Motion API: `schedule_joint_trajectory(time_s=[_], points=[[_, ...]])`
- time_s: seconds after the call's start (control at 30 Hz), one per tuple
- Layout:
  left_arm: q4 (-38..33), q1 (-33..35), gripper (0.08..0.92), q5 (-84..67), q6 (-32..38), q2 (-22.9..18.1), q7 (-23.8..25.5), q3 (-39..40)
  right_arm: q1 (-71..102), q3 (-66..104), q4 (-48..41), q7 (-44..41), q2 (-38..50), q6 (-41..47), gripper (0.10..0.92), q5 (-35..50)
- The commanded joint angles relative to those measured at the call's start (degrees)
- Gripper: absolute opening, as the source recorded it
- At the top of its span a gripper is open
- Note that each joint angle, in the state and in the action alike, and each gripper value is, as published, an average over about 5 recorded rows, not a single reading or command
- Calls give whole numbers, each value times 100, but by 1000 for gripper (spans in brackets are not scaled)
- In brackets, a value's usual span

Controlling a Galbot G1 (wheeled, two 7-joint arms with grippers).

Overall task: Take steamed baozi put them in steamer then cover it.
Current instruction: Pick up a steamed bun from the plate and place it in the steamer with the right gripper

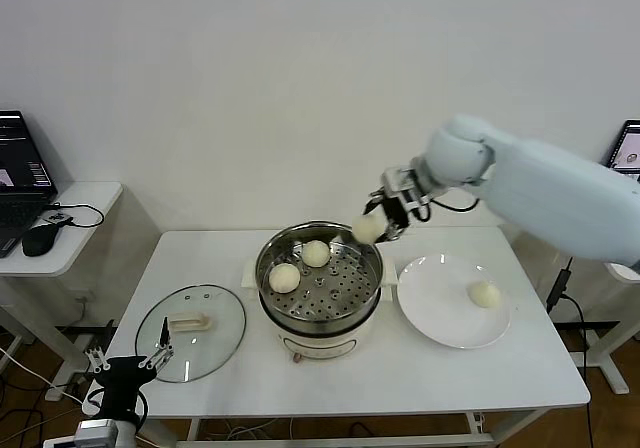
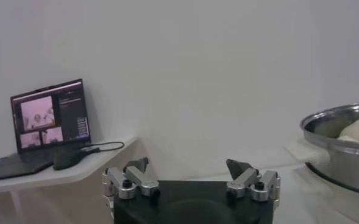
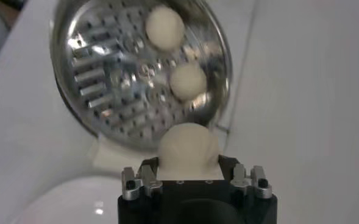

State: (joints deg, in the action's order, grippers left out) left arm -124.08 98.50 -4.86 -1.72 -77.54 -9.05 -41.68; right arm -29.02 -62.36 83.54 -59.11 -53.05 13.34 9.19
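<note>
My right gripper (image 1: 378, 226) is shut on a cream-white baozi (image 1: 367, 228) and holds it in the air above the far right rim of the steamer (image 1: 372, 290). In the right wrist view the held baozi (image 3: 188, 150) sits between the jaws, just outside the pot's rim (image 3: 223, 67). Two baozi (image 1: 316, 253) (image 1: 285, 278) lie on the perforated tray inside the pot. One baozi (image 1: 485, 294) lies on the white plate (image 1: 440, 318). The glass cover (image 1: 222, 320) with its cream handle (image 1: 188, 323) lies flat on the table left of the steamer. My left gripper (image 1: 128, 366) is open, held up high by the table's front left edge.
A side table (image 1: 85, 218) with a laptop (image 1: 20, 173) and mouse stands at the far left. The steamer's rim shows at the edge of the left wrist view (image 2: 341, 131). A second screen (image 1: 628, 148) shows at the far right.
</note>
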Motion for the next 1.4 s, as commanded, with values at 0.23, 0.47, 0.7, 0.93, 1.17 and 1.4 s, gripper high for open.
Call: schedule_joint_trajectory(time_s=[0.23, 0.47, 0.7, 0.93, 1.17, 1.4], points=[[24, 9, 823, -10, 25, -67, -24, -63, 153, -765, 106, 83, -791, -1223, 636, -812], [17, -8, 823, 1, 24, -89, -27, -55, 244, -848, 114, 114, -814, -1812, 644, -1009], [18, -9, 823, -3, 25, -87, -35, -50, 302, -842, 76, 219, -937, -2047, 645, -1111], [-9, 1, 823, 27, 32, -81, -12, -61, 307, -887, 68, 201, -1036, -2089, 645, -1039], [7, -24, 823, 30, 35, -81, -11, -52, 223, -955, 92, 89, -1043, -2020, 653, -874], [22, -47, 823, 37, 32, -66, 6, -44, 163, -869, 80, 89, -894, -1904, 781, -721]])
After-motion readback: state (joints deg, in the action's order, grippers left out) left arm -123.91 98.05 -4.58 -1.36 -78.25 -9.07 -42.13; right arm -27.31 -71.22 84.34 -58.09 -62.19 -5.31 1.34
